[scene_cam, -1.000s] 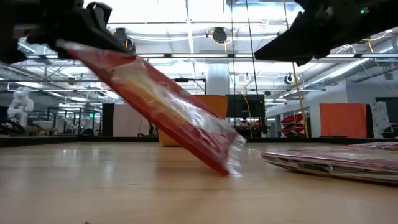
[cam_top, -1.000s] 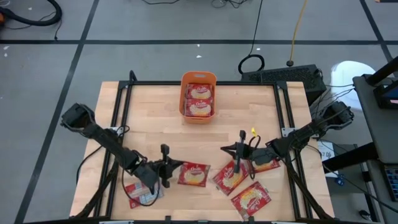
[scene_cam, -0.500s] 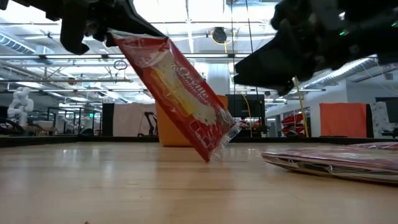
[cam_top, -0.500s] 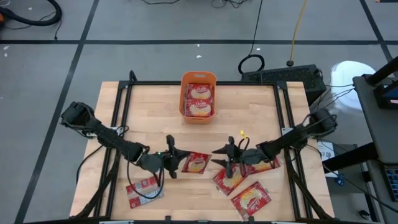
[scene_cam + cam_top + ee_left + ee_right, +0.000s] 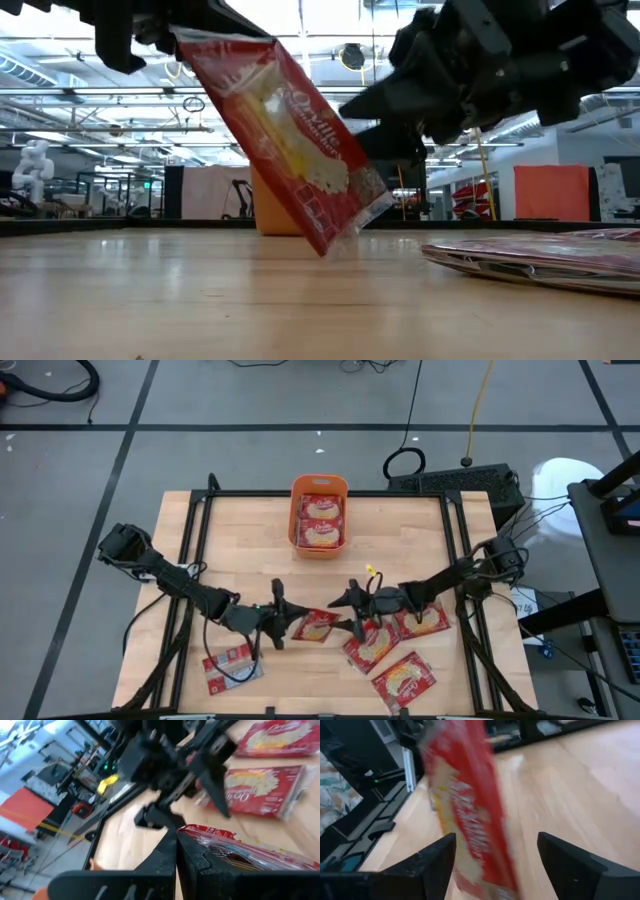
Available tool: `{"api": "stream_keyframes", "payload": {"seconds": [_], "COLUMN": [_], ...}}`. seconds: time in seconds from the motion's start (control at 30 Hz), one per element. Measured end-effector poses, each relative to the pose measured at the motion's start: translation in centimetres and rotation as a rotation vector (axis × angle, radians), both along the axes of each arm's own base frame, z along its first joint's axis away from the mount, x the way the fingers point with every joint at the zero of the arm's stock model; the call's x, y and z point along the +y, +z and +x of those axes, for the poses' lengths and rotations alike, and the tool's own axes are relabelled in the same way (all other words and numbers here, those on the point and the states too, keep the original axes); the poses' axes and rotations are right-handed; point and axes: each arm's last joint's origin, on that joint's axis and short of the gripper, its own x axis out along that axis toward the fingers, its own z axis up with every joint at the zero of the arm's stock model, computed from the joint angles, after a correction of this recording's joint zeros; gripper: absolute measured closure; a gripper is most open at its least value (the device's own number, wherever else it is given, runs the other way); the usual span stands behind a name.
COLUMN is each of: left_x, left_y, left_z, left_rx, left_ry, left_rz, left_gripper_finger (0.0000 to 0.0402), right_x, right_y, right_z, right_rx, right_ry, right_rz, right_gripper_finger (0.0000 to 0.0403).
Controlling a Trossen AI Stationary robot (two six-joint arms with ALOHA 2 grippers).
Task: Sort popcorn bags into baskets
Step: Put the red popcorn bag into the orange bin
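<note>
High view: left gripper [image 5: 283, 622] is clamped on 1 bag [image 5: 316, 626], which now hangs tilted just clear of the counter [image 5: 240, 550]; 1 s ago its corner still touched the wood. Right gripper [image 5: 352, 622] has moved in from the right over that second, fingers apart either side of the bag's free end. Reads as a handover starting. Basket [image 5: 320, 487] at the far edge holds 2 bags; about 4 more lie flat near the front. Risk: the bag slips if left releases early.
</note>
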Motion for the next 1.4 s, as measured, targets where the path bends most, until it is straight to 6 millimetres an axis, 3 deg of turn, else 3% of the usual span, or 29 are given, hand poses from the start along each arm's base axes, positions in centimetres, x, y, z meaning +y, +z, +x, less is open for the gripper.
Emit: {"api": "stream_keyframes", "payload": {"seconds": [0.27,0.77,1.03,1.2,1.4], "left_x": [-0.2,-0.2,-0.3,0.0,-0.1], "left_y": [0.5,0.5,0.6,0.6,0.5], "left_z": [0.1,0.1,0.1,0.0,0.0], "left_rx": [-0.042,-0.046,-0.065,-0.097,-0.114], "left_ry": [-0.04,-0.036,-0.01,0.097,0.136], "left_rz": [-0.012,-0.014,-0.125,-0.25,-0.389], "left_gripper_finger": [0.0401,0.0401,0.0394,0.0387,0.0322], "right_x": [-0.1,0.2,0.2,0.1,0.0], "right_y": [-0.2,0.2,0.9,1.4,1.3], "right_z": [0.0,0.0,-0.2,-0.4,-0.7], "right_rx": [0.028,-0.024,-0.02,-0.016,0.043], "right_ry": [0.054,0.147,0.149,0.148,0.112], "right_rz": [0.045,0.008,0.001,-0.013,-0.023], "right_gripper_finger": [0.0186,0.0392,0.0391,0.0398,0.0399]}}
